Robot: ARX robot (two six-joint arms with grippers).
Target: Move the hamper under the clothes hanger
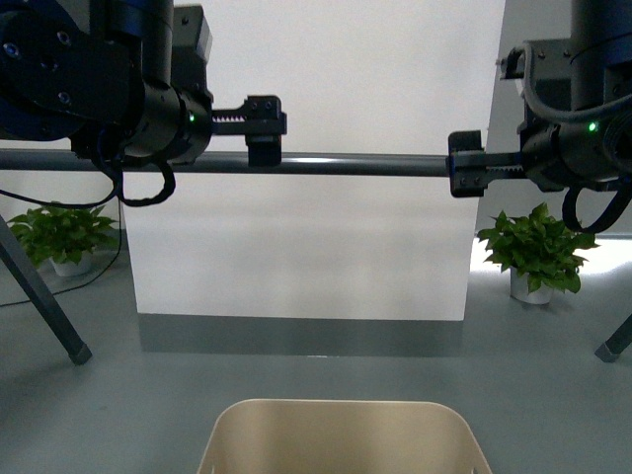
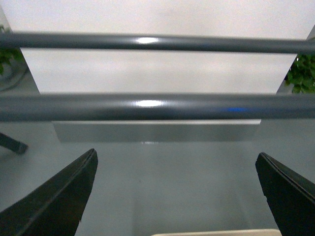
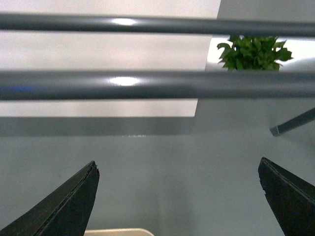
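The cream-beige hamper point(image 1: 341, 433) stands on the floor at the bottom centre of the front view; only its far rim and inner wall show. The clothes hanger's dark grey rail point(image 1: 365, 164) runs across the view farther away and higher than the hamper. My left gripper point(image 1: 263, 124) is open and empty, raised at rail height on the left. My right gripper point(image 1: 466, 164) is open and empty at rail height on the right. In the left wrist view the gripper point(image 2: 176, 153) looks past two rails point(image 2: 157, 105), with a sliver of hamper rim point(image 2: 216, 232). The right wrist view shows its gripper point(image 3: 177, 161), the rails point(image 3: 147, 84) and the rim point(image 3: 118, 232).
Slanted dark legs of the hanger stand at left point(image 1: 44, 296) and right point(image 1: 614, 341). Potted green plants sit at left point(image 1: 64, 237) and right point(image 1: 535, 252). A white panel point(image 1: 296, 247) stands behind the rail. Grey floor point(image 1: 316, 365) lies between hamper and panel.
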